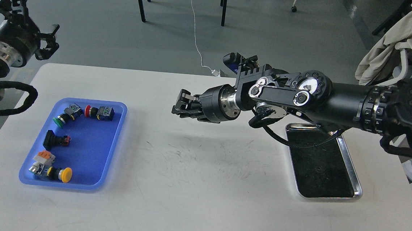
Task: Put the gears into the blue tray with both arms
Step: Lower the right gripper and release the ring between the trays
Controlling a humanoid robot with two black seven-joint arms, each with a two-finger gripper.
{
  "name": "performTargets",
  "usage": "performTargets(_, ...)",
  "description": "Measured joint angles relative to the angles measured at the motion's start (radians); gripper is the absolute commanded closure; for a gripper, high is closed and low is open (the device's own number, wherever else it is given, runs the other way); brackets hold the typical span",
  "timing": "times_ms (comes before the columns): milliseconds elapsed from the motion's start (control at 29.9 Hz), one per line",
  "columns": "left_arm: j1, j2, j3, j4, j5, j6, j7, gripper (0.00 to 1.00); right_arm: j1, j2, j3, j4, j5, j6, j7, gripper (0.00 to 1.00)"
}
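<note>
The blue tray [91, 151] lies at the table's left and holds several push-button switches [62, 115]. No gear shows in it. My right arm reaches across the table's middle, and my right gripper [178, 107] hovers above the surface right of the blue tray. Its fingers are drawn together, and anything between them is too small to see. One tiny dark ring, possibly a gear [317, 170], lies in the steel tray [351, 169] at the right. My left gripper [28, 16] is raised off the table's far left corner, its claws spread open and empty.
Scuff marks cover the white table [200, 202] at its middle. My right arm's cable [298, 143] hangs over the steel tray's far-left corner. Chair legs and a white cord stand on the floor behind the table. A beige garment [388, 52] hangs at the far right.
</note>
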Motion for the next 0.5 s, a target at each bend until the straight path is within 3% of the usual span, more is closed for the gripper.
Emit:
performTargets(401, 0.002, -0.007, -0.001, 0.000, -0.001, 0.000, -0.001, 0.02, -0.116, 0.000, -0.003, 0.020, 0.005, -0.051, -0.056, 0.95)
performTargets(501, 0.002, -0.007, -0.001, 0.000, -0.001, 0.000, -0.001, 0.02, -0.130, 0.000, -0.003, 0.020, 0.004, -0.054, -0.065, 0.90)
